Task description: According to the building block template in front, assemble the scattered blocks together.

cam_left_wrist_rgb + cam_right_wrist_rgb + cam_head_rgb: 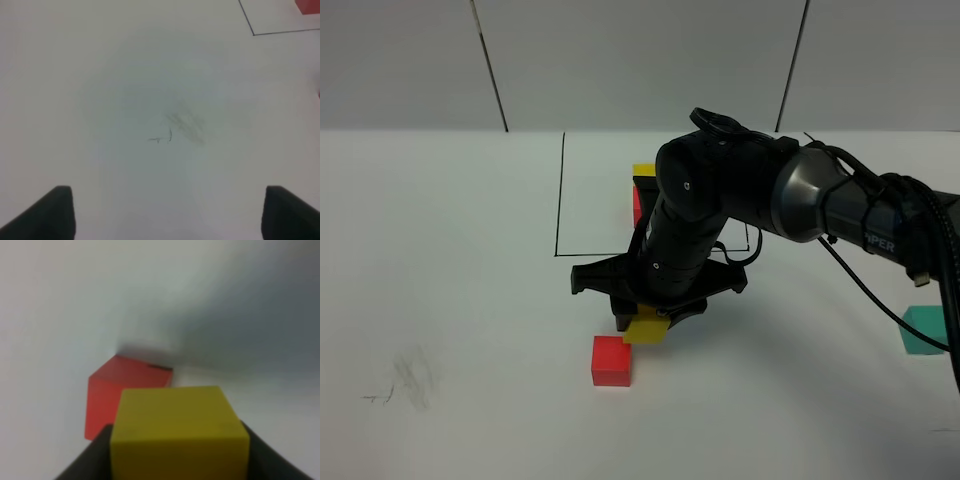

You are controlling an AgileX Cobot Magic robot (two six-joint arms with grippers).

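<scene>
right gripper [646,322] clamps matte yellow cube [647,331] near red cube [611,361]; left gripper [167,212] wide.

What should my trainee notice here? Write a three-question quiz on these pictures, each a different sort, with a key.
1. True or false: the right arm's fingers grip the small matte yellow cube.
2. Which loose cube lies nearest the gripped one? A) small matte red cube B) small matte teal cube
3. Fill in: the left arm's fingers stand ___ over the white table.
Key: 1 true; 2 A; 3 open.
</scene>
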